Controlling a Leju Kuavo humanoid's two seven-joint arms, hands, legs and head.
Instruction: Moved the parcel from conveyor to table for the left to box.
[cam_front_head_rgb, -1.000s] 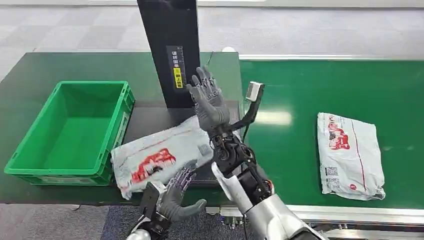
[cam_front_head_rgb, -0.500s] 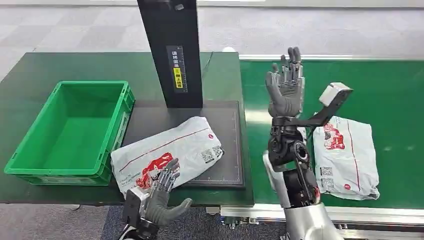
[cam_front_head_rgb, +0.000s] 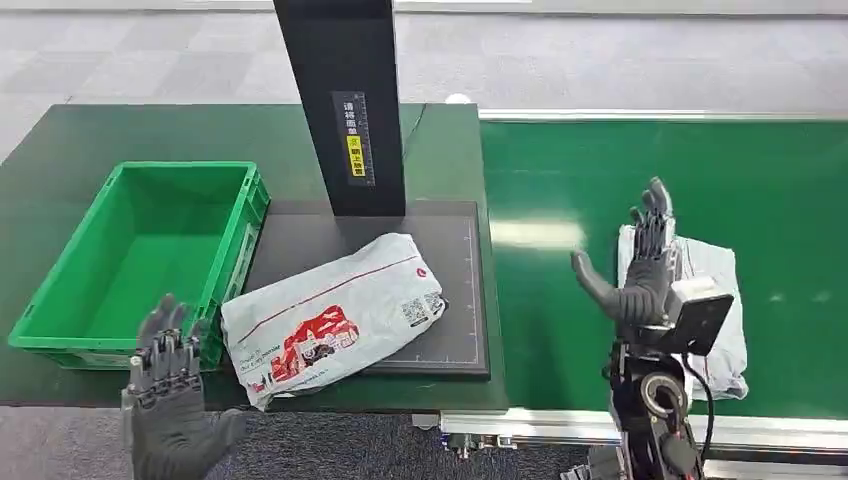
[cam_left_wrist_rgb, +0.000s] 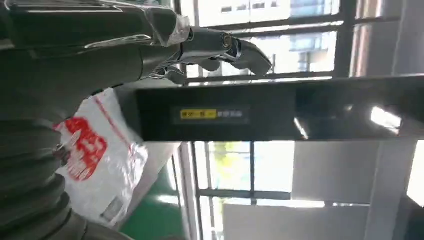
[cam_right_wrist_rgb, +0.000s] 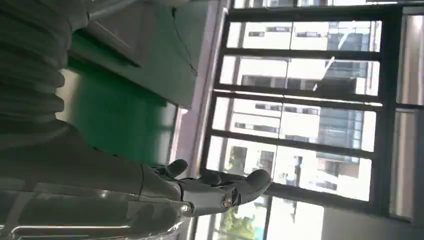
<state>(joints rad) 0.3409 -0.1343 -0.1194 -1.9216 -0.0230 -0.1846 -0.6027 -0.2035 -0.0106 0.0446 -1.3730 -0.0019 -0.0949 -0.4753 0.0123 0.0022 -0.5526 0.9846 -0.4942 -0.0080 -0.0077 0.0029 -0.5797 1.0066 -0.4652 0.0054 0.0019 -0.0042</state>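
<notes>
Right hand: fingers spread, nothing held, raised over second parcel on conveyor, right side. Left hand: fingers apart, empty, near edge. Moved parcel lies on table, overlapping scale plate, beside green crate. Risk: parcel overhangs near table edge; clumsy left grab could push it off.

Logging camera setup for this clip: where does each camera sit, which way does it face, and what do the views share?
Head view: high on the body, looking down at the table, green crate, conveyor; both hands show, left hand, right hand.
Left wrist view: behind the left hand, facing the black post and windows.
Right wrist view: behind the right hand, facing windows.
Shared: head and left wrist views both show the table parcel.
</notes>
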